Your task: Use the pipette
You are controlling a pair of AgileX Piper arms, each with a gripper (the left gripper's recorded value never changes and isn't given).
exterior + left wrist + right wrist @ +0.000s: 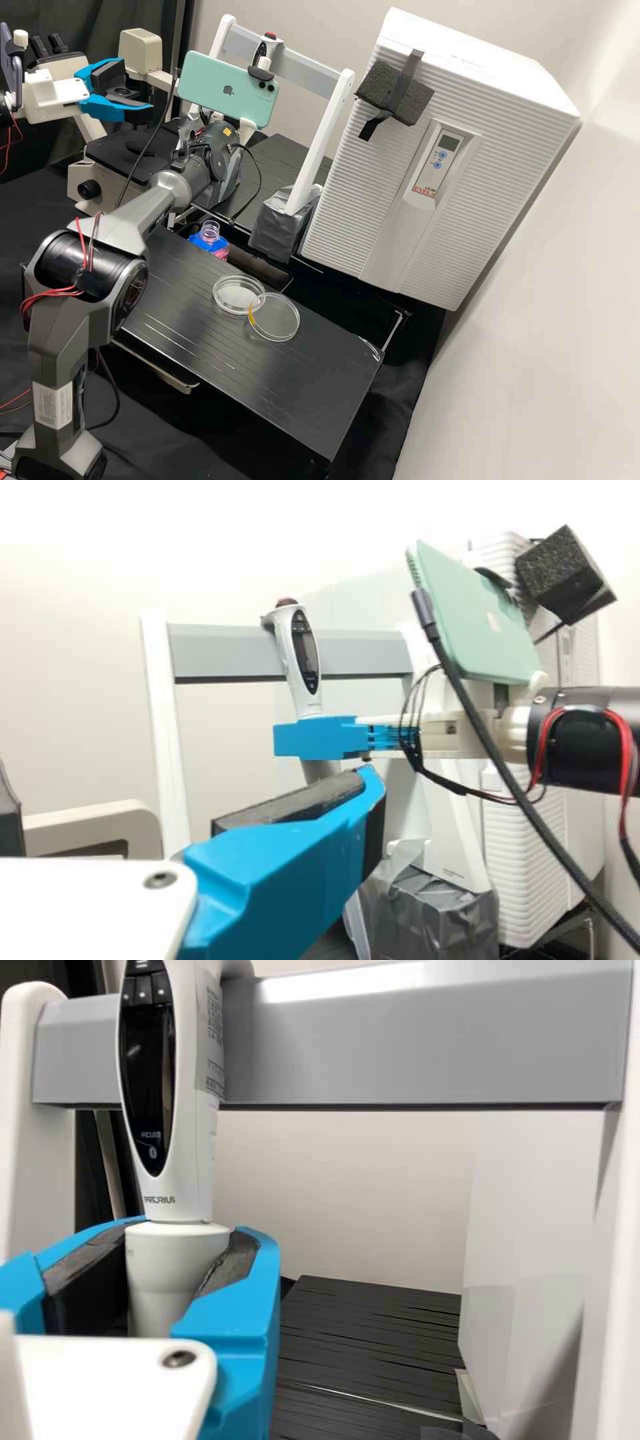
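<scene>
Right gripper (155,1252): the two blue fingers are clamped on the white lower barrel of the pipette (165,1110), one finger on each side, with the black pads against it. The pipette stands upright, its display facing the wrist camera and its upper part against the grey crossbar of the white rack (300,67). A mint-green phone (227,87) is mounted on top of this arm's wrist and, in the high view, covers the gripper.

Left gripper (127,87): the fingers are spread apart and hold nothing. It hangs above the microscope (100,167), well apart from the rack and level with the pipette.

Surroundings: the rack's near upright stands in a base wrapped in grey tape (283,223), just beside a large white ribbed cabinet (453,153) that carries a strapped block of black foam (393,90). On the black ribbed tray (280,380), below the right arm, lie two clear round dishes, the farther dish (238,293) overlapped at its rim by the nearer dish (275,318). A small bottle (212,240) of pink liquid stands at the tray's far edge.
</scene>
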